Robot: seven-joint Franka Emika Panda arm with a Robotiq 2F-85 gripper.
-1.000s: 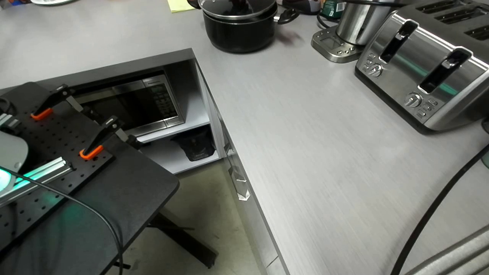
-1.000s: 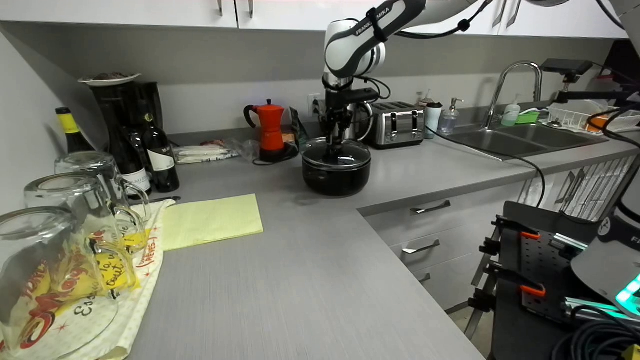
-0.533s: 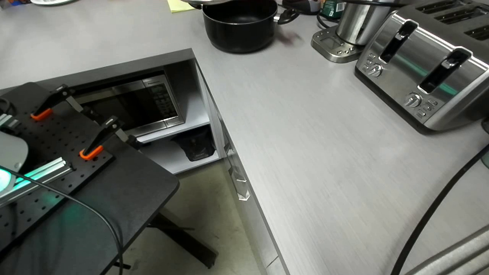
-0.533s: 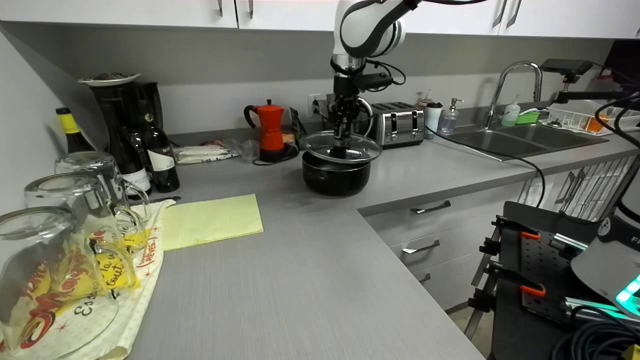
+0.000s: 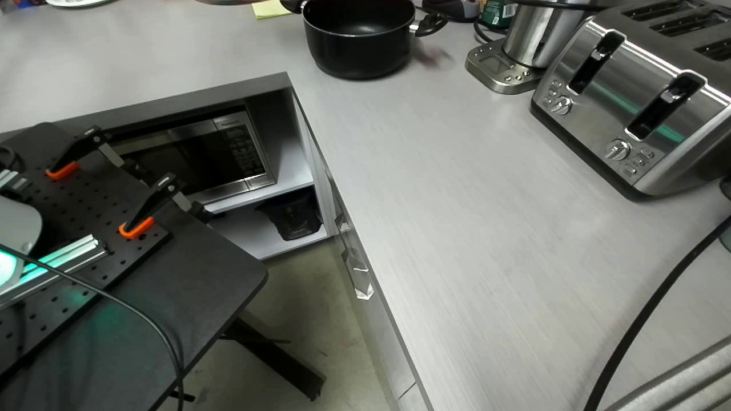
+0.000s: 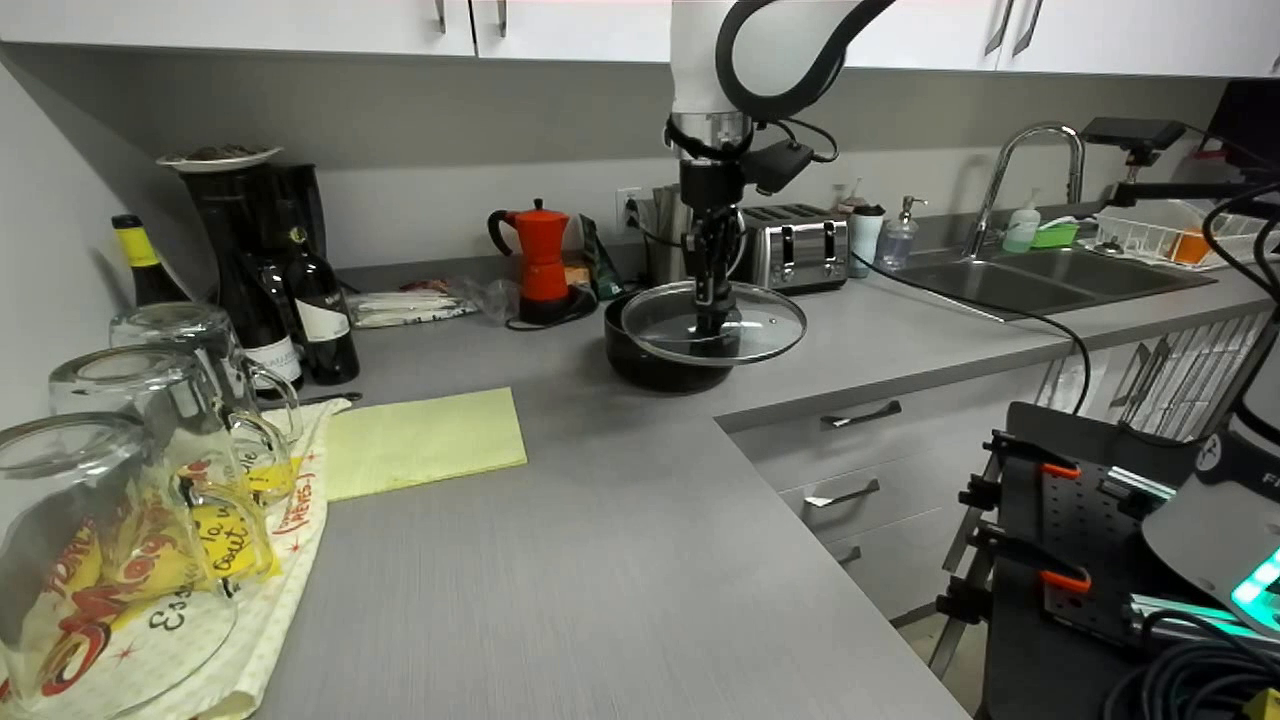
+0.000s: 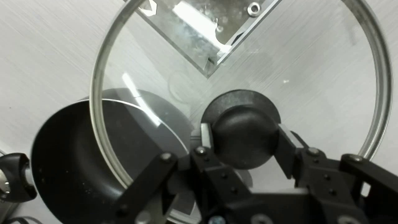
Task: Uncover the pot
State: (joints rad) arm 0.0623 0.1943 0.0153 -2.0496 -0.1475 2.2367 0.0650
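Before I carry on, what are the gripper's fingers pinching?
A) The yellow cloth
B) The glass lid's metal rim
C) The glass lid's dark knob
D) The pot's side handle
C: the wrist view shows the gripper closed from both sides on the dark knob of the glass lid.

Arm [image 6: 790, 50] up high from where I stand, wrist [image 6: 712, 130] pointing down, gripper [image 7: 245, 137] at the bottom, fingers [image 7: 286, 152] clamped inward from both sides, holding.
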